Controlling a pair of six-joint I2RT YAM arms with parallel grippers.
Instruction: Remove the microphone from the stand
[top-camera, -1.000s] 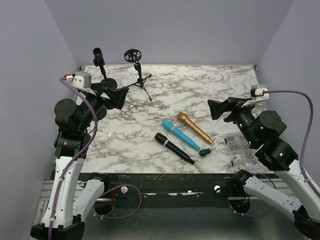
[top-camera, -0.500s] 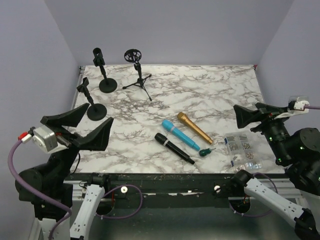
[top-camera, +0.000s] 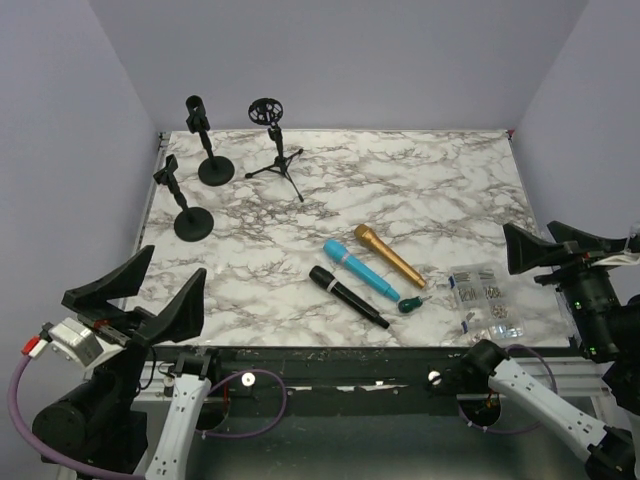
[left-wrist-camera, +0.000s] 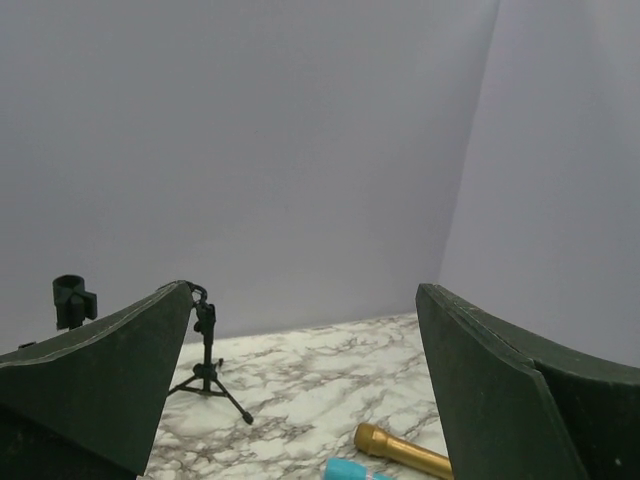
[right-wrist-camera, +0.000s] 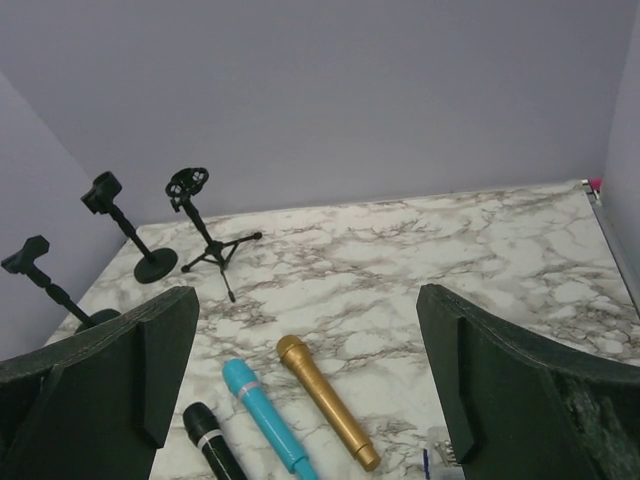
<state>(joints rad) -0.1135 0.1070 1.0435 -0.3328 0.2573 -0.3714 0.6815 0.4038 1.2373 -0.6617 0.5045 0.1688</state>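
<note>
Fingers (left-wrist-camera: 95, 385) of the left gripper (top-camera: 176, 262): spread wide apart, with nothing between them.
Fingers of the right gripper (top-camera: 527, 227): spread wide apart too, with nothing between them.
Black microphone (top-camera: 347, 296): lies flat on the table (top-camera: 430, 185), near the front edge, and touches no stand.
Blue microphone (top-camera: 360, 270): lies flat just beside the black one, on its right.
Gold microphone (top-camera: 389, 255): lies flat just beside the blue one, on its right.
Tripod stand (top-camera: 277, 150): stands up at the back of the table, well apart from all three microphones, with a round ring on top.
Back round stand (top-camera: 205, 150): stands just left of the tripod stand, with a clip on top.
Front round stand (top-camera: 182, 205): stands by the left edge, a little closer to the arms.
Small green thing (top-camera: 409, 304): lies by the tail ends of the microphones.
Clear box (top-camera: 485, 300): lies near the front right corner, with small bits inside.
Left gripper spot: high at the front left corner, off the table.
Right gripper spot: by the right edge, near the clear box.
</note>
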